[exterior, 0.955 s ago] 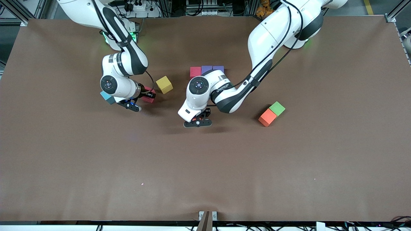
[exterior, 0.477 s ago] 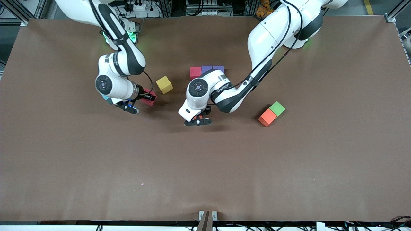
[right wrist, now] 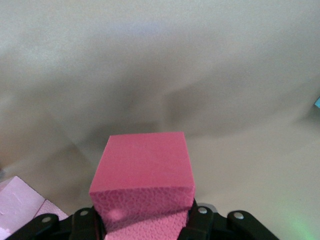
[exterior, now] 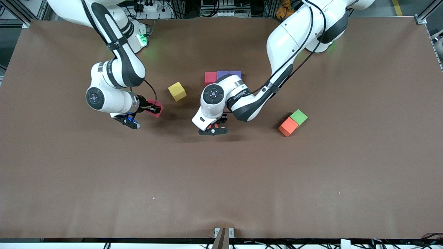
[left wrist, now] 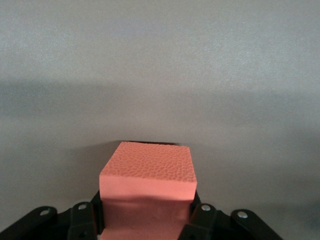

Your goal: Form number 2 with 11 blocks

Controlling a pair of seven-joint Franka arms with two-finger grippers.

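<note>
My right gripper [exterior: 152, 110] is shut on a pink block [exterior: 154, 107] [right wrist: 142, 177], held well above the table beside the yellow block [exterior: 177, 91]; its fingers [right wrist: 85, 222] clamp the block's sides. My left gripper [exterior: 213, 130] is shut on an orange block [left wrist: 147, 182], low over bare table nearer the front camera than a row of one red block [exterior: 210, 76] and two purple blocks [exterior: 222, 73]. Only a sliver of that orange block [exterior: 216, 126] shows in the front view. The left arm hides whatever lies just in front of that row.
Another orange block [exterior: 288, 126] touches a green cube [exterior: 298, 117] toward the left arm's end. Pale pink surfaces [right wrist: 20, 202] show at the right wrist view's edge, and a sky-blue sliver [right wrist: 317, 102] at another.
The right arm has carried the pink block toward its own end of the table, away from the yellow block, and now covers the sky-blue block. The left arm has hardly moved.
</note>
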